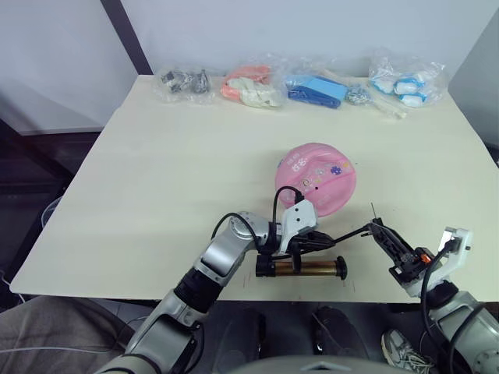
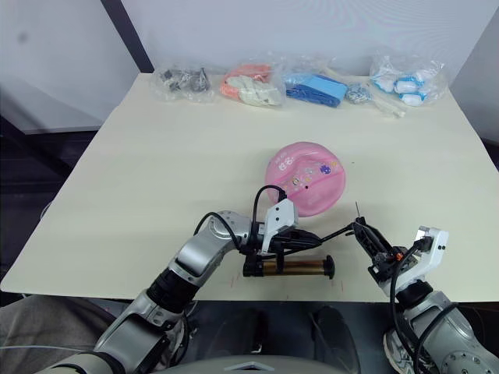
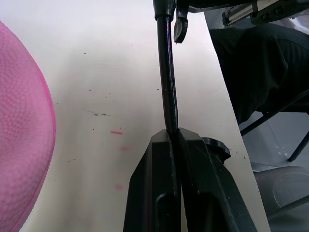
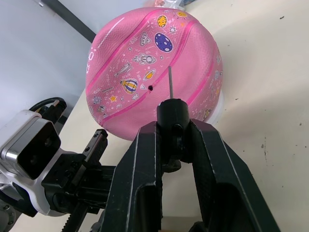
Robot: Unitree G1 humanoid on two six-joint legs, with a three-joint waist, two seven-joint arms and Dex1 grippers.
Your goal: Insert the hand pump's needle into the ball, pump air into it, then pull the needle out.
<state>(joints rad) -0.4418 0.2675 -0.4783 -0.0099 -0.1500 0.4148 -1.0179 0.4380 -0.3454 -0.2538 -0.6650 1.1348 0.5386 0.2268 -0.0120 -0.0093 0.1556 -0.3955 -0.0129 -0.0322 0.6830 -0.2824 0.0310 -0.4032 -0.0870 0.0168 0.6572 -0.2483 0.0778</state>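
The right gripper is clamping the needle fitting, aiming it at the pink ball nearby on the table, while the left gripper is pinching the hand pump hose for slack.

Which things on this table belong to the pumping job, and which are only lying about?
For the job:
- pink rubber ball
- bronze metal hand pump, its black hose held in the left hand
- thin metal needle, its fitting held in the right hand

Lying about:
- clear plastic bags of small items along the far edge
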